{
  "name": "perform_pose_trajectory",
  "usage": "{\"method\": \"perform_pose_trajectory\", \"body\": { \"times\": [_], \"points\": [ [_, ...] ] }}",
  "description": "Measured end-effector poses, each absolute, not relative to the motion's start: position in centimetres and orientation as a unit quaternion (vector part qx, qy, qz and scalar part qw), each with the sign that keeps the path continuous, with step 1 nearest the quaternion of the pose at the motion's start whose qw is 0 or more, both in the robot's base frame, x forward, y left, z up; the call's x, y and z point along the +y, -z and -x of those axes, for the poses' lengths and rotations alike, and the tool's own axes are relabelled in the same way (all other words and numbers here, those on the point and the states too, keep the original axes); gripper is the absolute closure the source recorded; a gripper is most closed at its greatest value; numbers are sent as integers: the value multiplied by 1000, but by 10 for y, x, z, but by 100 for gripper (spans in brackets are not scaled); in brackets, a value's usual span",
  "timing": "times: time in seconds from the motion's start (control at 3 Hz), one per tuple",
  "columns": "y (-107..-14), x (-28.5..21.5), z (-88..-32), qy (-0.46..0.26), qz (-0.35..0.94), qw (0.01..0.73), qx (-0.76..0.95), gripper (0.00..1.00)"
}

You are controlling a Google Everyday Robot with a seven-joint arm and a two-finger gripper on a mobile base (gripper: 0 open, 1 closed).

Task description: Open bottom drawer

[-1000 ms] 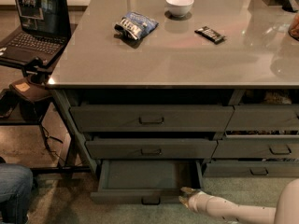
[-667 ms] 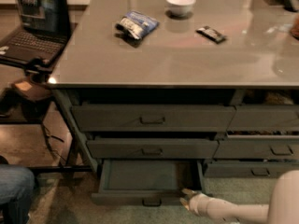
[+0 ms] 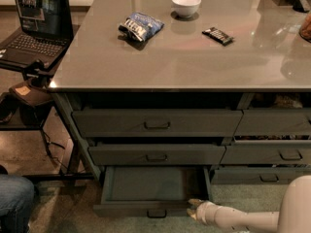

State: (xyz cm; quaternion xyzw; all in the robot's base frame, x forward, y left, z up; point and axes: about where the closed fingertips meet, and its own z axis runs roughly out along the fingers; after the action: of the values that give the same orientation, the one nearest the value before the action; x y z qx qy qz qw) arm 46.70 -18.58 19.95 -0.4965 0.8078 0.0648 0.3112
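The bottom drawer [image 3: 146, 186] is the lowest of three wide dark grey-green drawers in the left stack. It stands pulled out, showing a flat plain inside. Its small dark loop handle [image 3: 156, 213] is at the centre of the low front. My gripper [image 3: 192, 208] is at the drawer's front right corner, low near the floor, on a white arm [image 3: 243, 220] reaching in from the lower right. It sits beside the drawer front, right of the handle.
Two taller wide drawers [image 3: 155, 123] are shut above. A second drawer stack [image 3: 272, 154] stands to the right. On the grey tabletop [image 3: 194, 57] lie a chip bag [image 3: 140, 27], a white bowl [image 3: 186, 5] and a dark bar [image 3: 217, 35]. A laptop [image 3: 34, 23] on a side stand and a person's knee [image 3: 14, 203] are at left.
The view has not shifted. The drawer stays pulled out and the gripper stays at its front right corner.
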Motion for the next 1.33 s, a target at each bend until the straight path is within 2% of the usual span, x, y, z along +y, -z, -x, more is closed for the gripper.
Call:
{"method": "perform_pose_trajectory", "body": {
  "times": [0.33,1.33],
  "points": [
    [-197,-189,-445,-68,494,324,804,100],
    [-206,-179,-432,-81,502,321,799,100]
  ]
}}
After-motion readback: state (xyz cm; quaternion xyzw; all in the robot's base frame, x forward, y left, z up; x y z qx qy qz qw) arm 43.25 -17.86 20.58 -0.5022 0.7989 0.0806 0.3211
